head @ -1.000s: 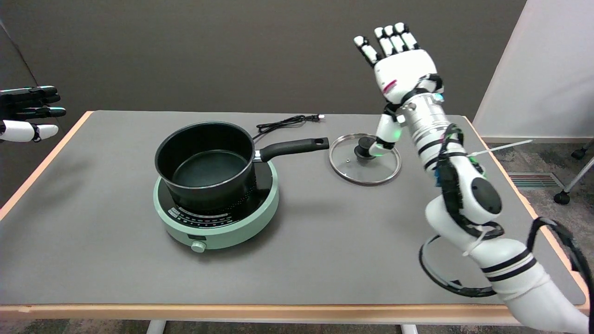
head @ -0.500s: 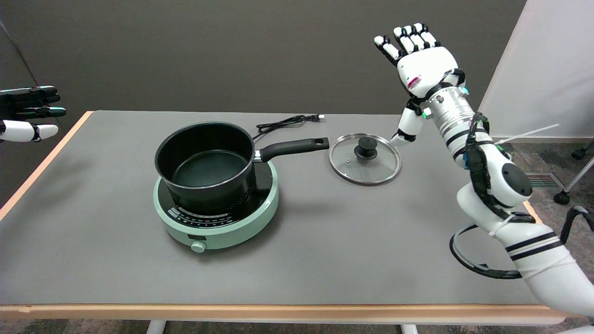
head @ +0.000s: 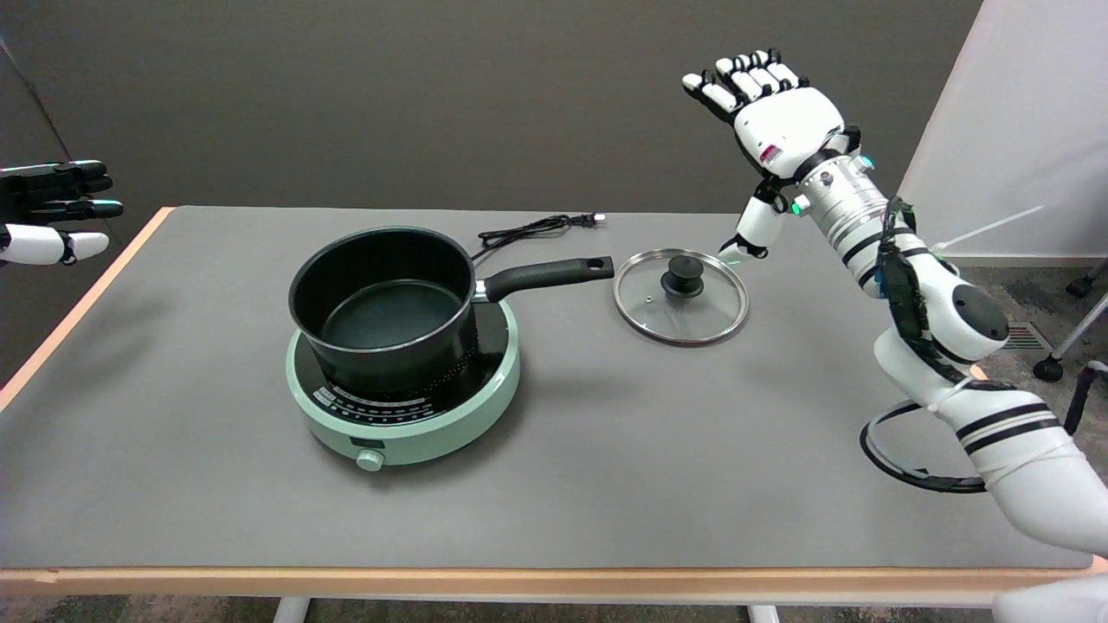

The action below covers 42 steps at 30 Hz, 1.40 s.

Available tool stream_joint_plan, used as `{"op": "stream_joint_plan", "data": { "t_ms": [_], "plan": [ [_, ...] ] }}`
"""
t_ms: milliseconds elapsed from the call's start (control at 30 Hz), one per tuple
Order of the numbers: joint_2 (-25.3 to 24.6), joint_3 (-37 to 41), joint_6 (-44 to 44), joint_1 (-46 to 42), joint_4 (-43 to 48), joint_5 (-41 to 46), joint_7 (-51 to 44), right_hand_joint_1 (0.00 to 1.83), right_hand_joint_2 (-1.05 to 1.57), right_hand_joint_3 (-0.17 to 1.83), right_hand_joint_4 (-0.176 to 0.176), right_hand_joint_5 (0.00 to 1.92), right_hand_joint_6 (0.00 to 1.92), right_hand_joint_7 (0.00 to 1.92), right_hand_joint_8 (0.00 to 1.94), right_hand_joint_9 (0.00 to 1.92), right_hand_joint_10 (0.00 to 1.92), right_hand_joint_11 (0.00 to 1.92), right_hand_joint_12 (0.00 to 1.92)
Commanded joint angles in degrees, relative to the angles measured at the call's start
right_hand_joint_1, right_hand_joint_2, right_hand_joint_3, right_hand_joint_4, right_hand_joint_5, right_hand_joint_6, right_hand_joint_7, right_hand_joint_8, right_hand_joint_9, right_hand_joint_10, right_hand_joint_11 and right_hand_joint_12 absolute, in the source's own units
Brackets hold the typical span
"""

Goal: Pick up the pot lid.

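A round glass pot lid (head: 681, 297) with a metal rim and a black knob lies flat on the grey table, right of the pot's handle. My right hand (head: 770, 121) hangs in the air above and to the right of the lid, back of the hand toward the camera, fingers apart and leaning left, holding nothing. Its thumb points down toward the lid's far right rim; whether it touches the lid I cannot tell.
A black saucepan (head: 385, 298) stands on a mint-green induction cooker (head: 407, 394) left of centre, its handle (head: 545, 275) pointing right toward the lid. A black power cord (head: 532, 229) lies behind it. The idle left hand (head: 48, 212) hovers at the far left edge.
The right arm swung right, uncovering the lid, then the hand tipped left over it with fingers leaning forward. The lid has not moved.
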Motion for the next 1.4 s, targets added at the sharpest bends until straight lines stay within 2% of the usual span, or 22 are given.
{"op": "stream_joint_plan", "data": {
  "t_ms": [33,300,833,867,1400],
  "plan": [
    [3.3,-0.8,6.9,3.3,-8.0,0.9,7.8,1.08,-0.38,0.79,0.176,0.09,0.09,0.09,0.09,0.09,0.09,0.09,0.09],
    [3.6,-0.9,6.9,3.8,-8.6,0.8,11.0,1.06,-0.43,0.87,0.176,0.14,0.14,0.14,0.14,0.14,0.14,0.14,0.14],
    [4.4,-2.1,7.4,4.1,-7.9,0.9,11.1,1.06,-0.45,0.85,0.176,0.10,0.10,0.10,0.10,0.10,0.10,0.10,0.10],
    [4.5,-2.1,7.4,4.1,-7.8,1.0,11.1,0.70,0.68,0.89,0.158,0.64,0.38,0.64,0.19,0.67,0.39,0.44,0.74],
    [4.6,-3.6,7.5,5.0,-8.9,0.8,11.1,0.69,0.71,0.84,0.163,0.65,0.39,0.65,0.23,0.68,0.39,0.44,0.75]
  ]
}}
